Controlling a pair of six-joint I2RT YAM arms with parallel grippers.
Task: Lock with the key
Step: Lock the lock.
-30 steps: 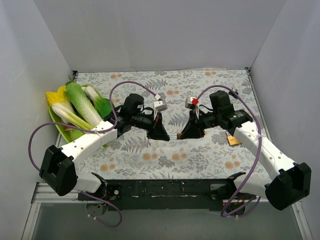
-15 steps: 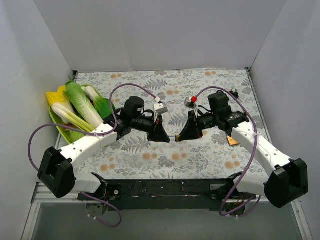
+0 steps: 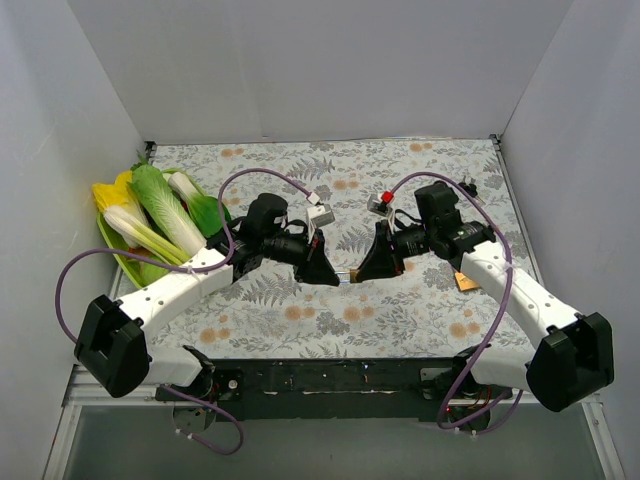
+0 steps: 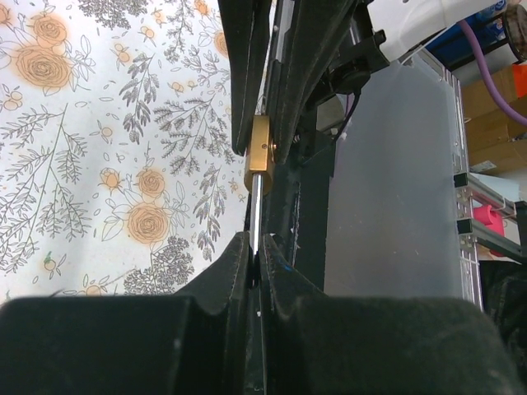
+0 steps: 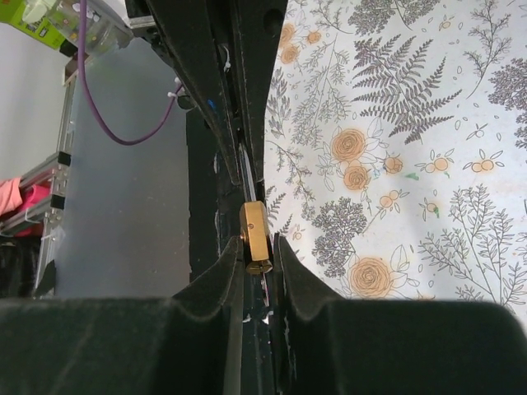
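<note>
Floral table [image 3: 300, 315] beneath brass lock [image 5: 255, 239], white walls [image 3: 330, 70]

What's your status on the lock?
Left claw shut on padlock's shackle. Right claw shut on padlock. Key blade at padlock, depth unclear. Nothing between.

Floral-print table [image 3: 400, 170], green tray [image 3: 122, 258] of leafy vegetables [image 3: 165, 210] at left

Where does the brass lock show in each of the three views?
Top external: the brass lock is a speck at centre, at the tip of the right pincer.
Left wrist: the lock sits upper centre.
Right wrist: the lock sits lower centre, clamped.
Shared landmark: the steel shaft running from it into the left pincer.
</note>
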